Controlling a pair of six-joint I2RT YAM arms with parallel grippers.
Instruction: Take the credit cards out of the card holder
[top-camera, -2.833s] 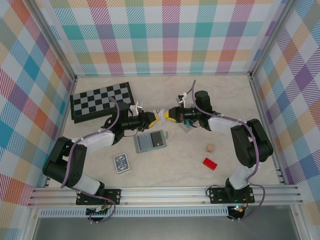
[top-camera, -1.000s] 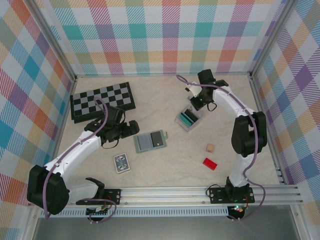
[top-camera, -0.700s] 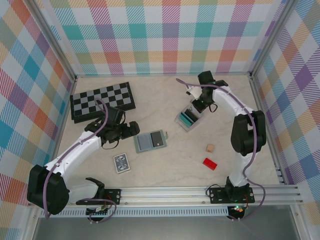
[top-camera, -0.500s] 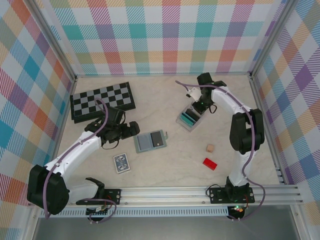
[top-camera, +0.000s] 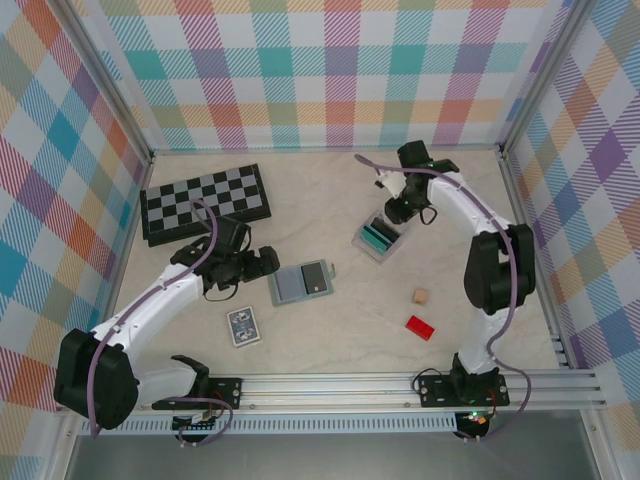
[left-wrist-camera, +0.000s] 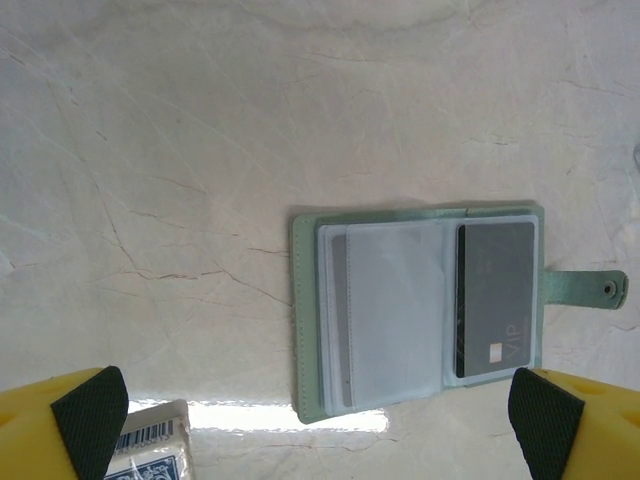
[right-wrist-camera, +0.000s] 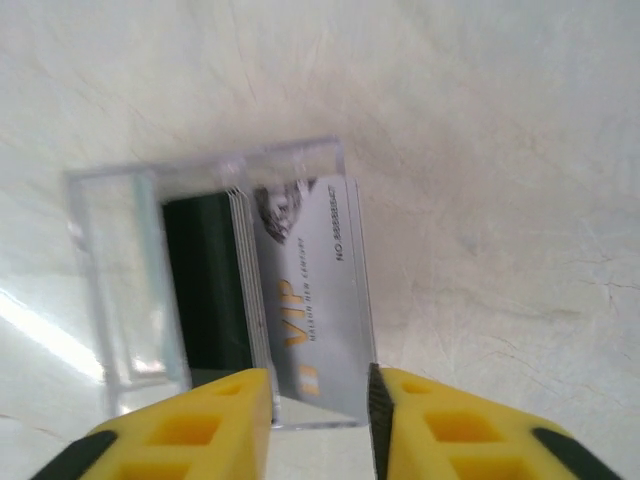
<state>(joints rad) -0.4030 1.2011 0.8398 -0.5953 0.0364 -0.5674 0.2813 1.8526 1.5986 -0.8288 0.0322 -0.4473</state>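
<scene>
- One card holder (left-wrist-camera: 390, 310) lies open on the surface (left-wrist-camera: 200, 150), with one dark credit card (left-wrist-camera: 495, 300) in the panel by its strap.
- One pale credit card (right-wrist-camera: 310, 300) rests in one clear tray (right-wrist-camera: 110, 260).
- Left pincer (left-wrist-camera: 318, 420): spread wide, empty, just beside the holder.
- Right pincer (right-wrist-camera: 320, 410): partly parted over the pale card, gripping nothing.

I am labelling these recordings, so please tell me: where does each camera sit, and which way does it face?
Top external: high behind the arms, facing down at the table; left arm and right arm show whole.
Left wrist: on the left arm, facing down at the open card holder; its yellow fingers at the lower corners.
Right wrist: on the right arm, facing down into the clear tray; its yellow fingers below.
Shared: the top view also shows card holder and clear tray.
</scene>
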